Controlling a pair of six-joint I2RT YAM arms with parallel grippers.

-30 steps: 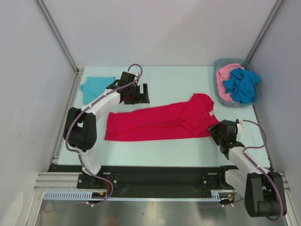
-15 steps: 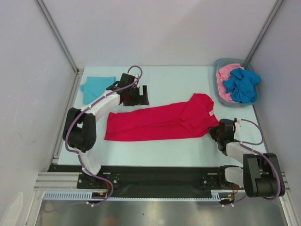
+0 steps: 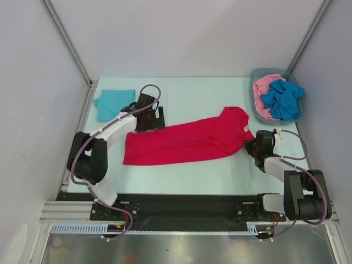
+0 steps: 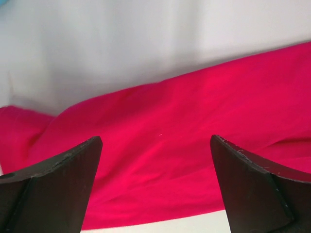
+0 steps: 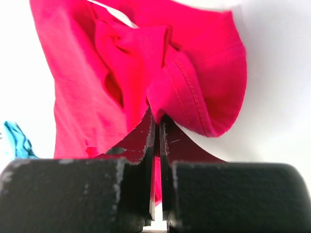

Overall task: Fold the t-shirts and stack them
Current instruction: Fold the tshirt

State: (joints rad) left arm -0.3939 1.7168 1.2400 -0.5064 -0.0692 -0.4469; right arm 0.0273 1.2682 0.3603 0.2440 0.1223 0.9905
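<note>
The right gripper (image 5: pixel 158 116) pinches a fold of the red shirt (image 3: pixel 181 144) at its right end. The left gripper (image 4: pixel 155 145) is spread wide just over the shirt's far edge, maybe not touching it. The shirt lies long from left to right between the arms.

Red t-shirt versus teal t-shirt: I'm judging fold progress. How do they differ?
The red t-shirt lies stretched long across the middle; the teal t-shirt is a compact patch at far left. The right tool is shut on the red t-shirt; no tool holds the teal t-shirt. Both are plain-coloured.
</note>
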